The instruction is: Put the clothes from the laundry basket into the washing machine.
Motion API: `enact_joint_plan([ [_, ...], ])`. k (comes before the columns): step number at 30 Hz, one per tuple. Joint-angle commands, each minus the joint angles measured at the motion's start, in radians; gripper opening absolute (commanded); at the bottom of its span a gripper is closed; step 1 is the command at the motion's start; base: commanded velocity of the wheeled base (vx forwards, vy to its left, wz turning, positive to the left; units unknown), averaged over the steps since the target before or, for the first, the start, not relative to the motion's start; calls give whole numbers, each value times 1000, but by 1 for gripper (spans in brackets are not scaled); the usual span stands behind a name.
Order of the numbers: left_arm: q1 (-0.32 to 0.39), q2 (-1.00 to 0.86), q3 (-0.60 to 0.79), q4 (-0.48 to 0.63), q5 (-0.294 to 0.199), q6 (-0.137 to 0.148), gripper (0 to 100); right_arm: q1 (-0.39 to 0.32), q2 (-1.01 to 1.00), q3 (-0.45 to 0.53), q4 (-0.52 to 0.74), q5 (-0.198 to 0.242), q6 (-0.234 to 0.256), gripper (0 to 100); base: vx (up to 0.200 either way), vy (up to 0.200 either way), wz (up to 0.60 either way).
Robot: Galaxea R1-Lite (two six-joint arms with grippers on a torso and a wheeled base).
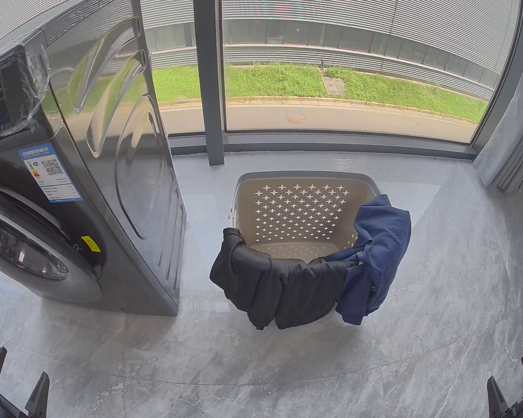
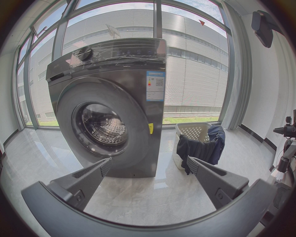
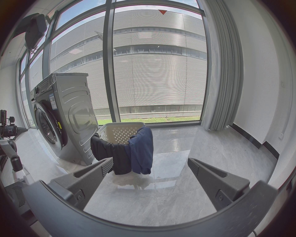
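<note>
Bottom corners: our left gripper (image 1: 17,380) and right gripper (image 1: 511,385), jaws wide, empty. Mid-frame, black garment (image 1: 281,283) and blue garment (image 1: 375,253) drape the laundry basket (image 1: 299,211) rim; we judge them soft, light, limp, best pinched at a bunched fold. Washing machine (image 1: 102,152) stands upper left

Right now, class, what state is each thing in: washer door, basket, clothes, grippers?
Washer door: slightly ajar.
Basket: upright on the floor.
Black garment: draped over basket's near rim.
Blue garment: draped over basket's right rim.
Left gripper: open, empty.
Right gripper: open, empty.
</note>
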State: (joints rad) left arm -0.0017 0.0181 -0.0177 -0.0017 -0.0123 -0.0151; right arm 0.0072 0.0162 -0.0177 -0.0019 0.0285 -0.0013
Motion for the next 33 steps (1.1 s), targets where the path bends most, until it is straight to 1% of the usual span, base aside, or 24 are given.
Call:
enact_joint_plan([
  [1,0,-15,18,0,0,0,100,0,-16,18,-1,1,0,100,0,200,0],
  [4,0,-15,18,0,-1,0,100,0,-16,18,-1,1,0,100,0,200,0],
  [16,0,-15,18,0,0,0,100,0,-16,18,-1,1,0,100,0,0,0],
  [25,0,-17,18,0,0,0,100,0,-16,18,-1,-1,0,100,-200,0,0],
  [33,0,-15,18,0,-1,0,100,-1,-16,18,-1,-1,0,100,0,0,0],
])
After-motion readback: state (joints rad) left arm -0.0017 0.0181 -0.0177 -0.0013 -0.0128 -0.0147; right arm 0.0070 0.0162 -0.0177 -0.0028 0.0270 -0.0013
